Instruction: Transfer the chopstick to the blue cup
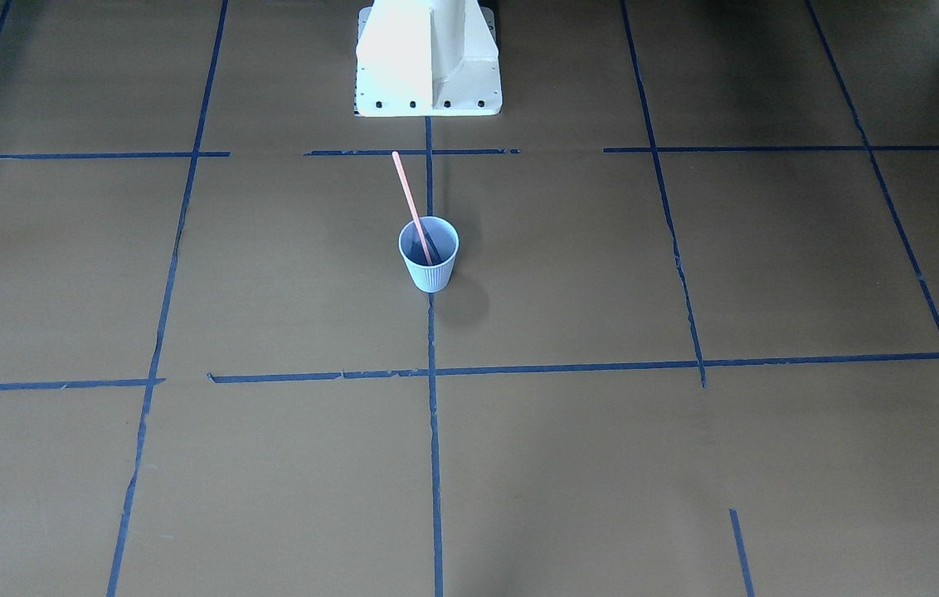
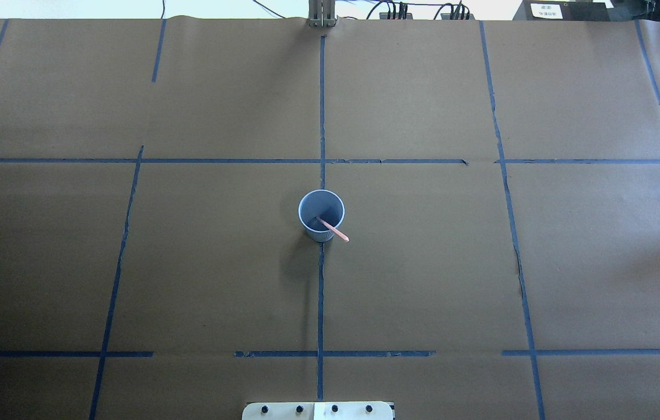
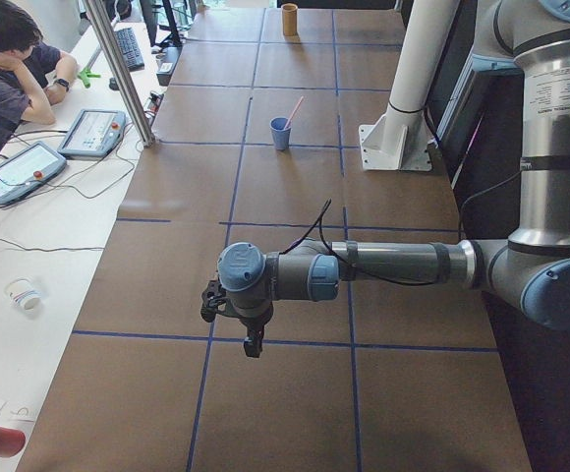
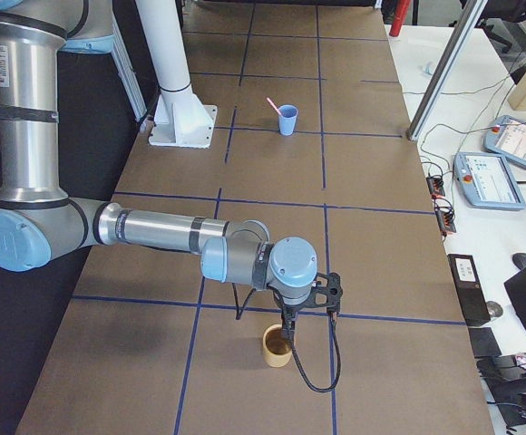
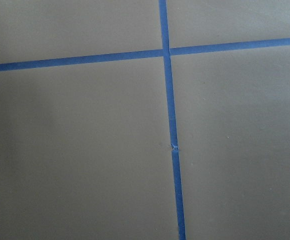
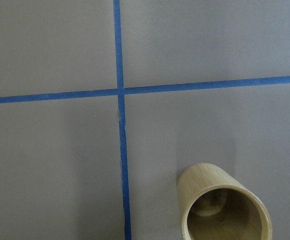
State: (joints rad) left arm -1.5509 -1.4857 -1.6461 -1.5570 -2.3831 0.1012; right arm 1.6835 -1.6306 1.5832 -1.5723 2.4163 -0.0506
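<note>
The pale blue ribbed cup [image 1: 430, 274] stands upright on the middle tape line, in front of the robot's base. It also shows in the overhead view [image 2: 312, 205] and in both side views [image 3: 281, 134] [image 4: 287, 120]. A salmon-pink chopstick [image 1: 407, 191] stands in it, leaning over the rim toward the robot [image 2: 337, 233]. My left gripper [image 3: 253, 344] hangs over bare table far from the cup. My right gripper [image 4: 286, 337] hangs over a tan cup at the other end. Both show only in side views, so I cannot tell whether they are open or shut.
A tan bamboo cup [image 4: 277, 347] stands upright under my right gripper and looks empty in the right wrist view [image 6: 225, 212]. The white robot base [image 1: 428, 62] is behind the blue cup. Operators' desks with tablets [image 3: 91, 131] border the table's far side.
</note>
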